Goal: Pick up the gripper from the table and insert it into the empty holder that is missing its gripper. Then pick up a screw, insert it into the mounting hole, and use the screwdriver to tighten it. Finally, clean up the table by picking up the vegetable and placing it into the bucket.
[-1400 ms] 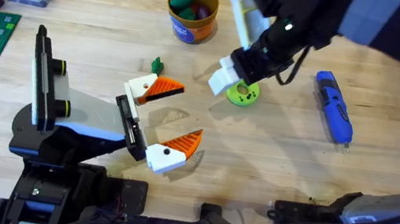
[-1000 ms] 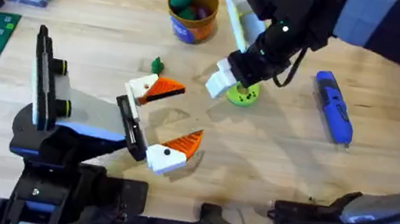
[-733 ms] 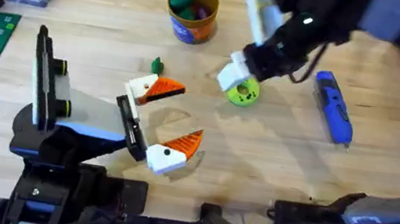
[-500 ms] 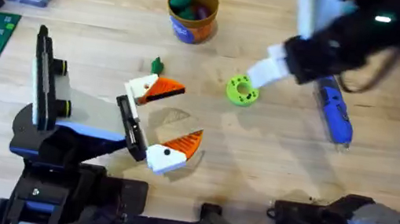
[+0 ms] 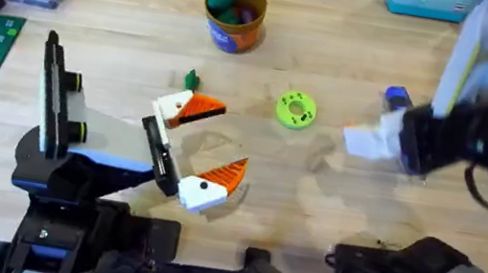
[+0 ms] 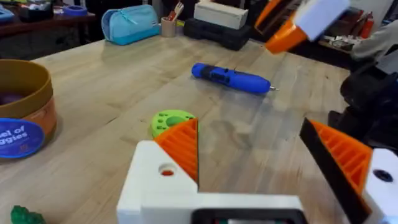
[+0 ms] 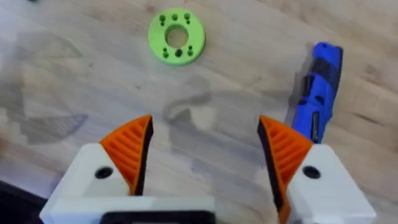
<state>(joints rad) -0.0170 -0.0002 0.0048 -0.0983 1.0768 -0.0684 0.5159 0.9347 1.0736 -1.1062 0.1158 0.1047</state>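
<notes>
Bucket [image 5: 234, 16] on wooden table [image 5: 124, 31] — far side

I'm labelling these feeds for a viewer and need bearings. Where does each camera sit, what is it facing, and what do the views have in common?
Overhead: above the table, looking down and forward; the right end effector hangs by the blue screwdriver.
Left wrist: on the left arm, low, looking across the table; its own open end effector at the bottom.
Right wrist: on the right arm, looking down; its own open end effector at the bottom.
Shared: all three show the green disc and the screwdriver.
</notes>
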